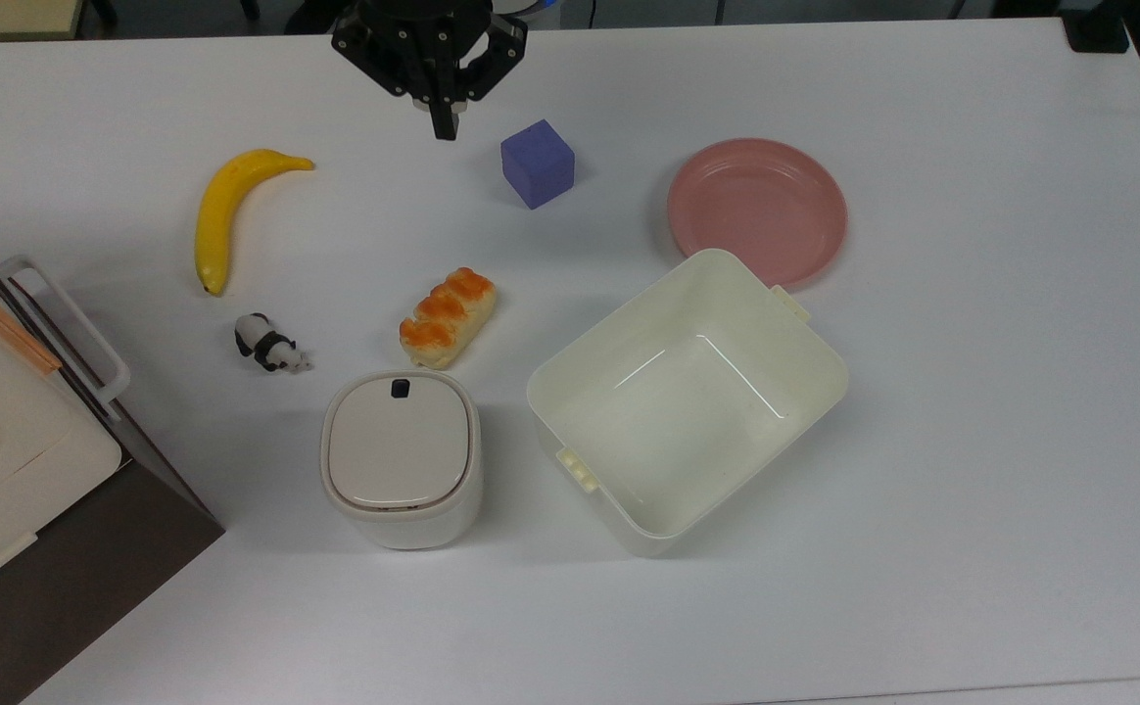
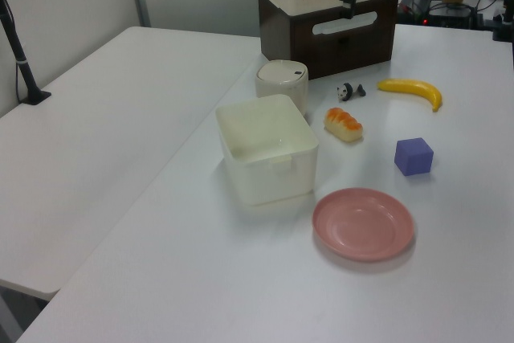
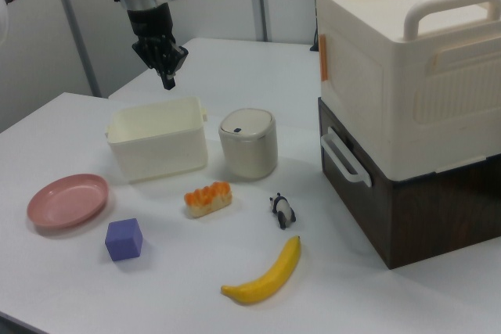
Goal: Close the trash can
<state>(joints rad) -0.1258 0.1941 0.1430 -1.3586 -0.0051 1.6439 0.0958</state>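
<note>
The trash can (image 1: 401,460) is a small cream-white bin with its beige lid lying flat and a black button (image 1: 400,389) at the lid's far edge. It also stands beside the tub in the left view (image 2: 281,79) and the right view (image 3: 247,142). My gripper (image 1: 445,129) hangs high above the table near the top view's upper edge, well away from the trash can, with its black fingers pressed together and nothing in them. The same gripper (image 2: 348,10) appears in front of the stacked boxes in the left view, and above the tub (image 3: 167,80) in the right view.
A lidless cream tub (image 1: 543,397) stands just right of the trash can in the top view. Around them lie a bread toy (image 1: 448,316), a panda figure (image 1: 266,344), a banana (image 1: 217,215), a purple cube (image 1: 537,164) and a pink plate (image 1: 756,211). Stacked boxes (image 1: 2,421) fill the left edge.
</note>
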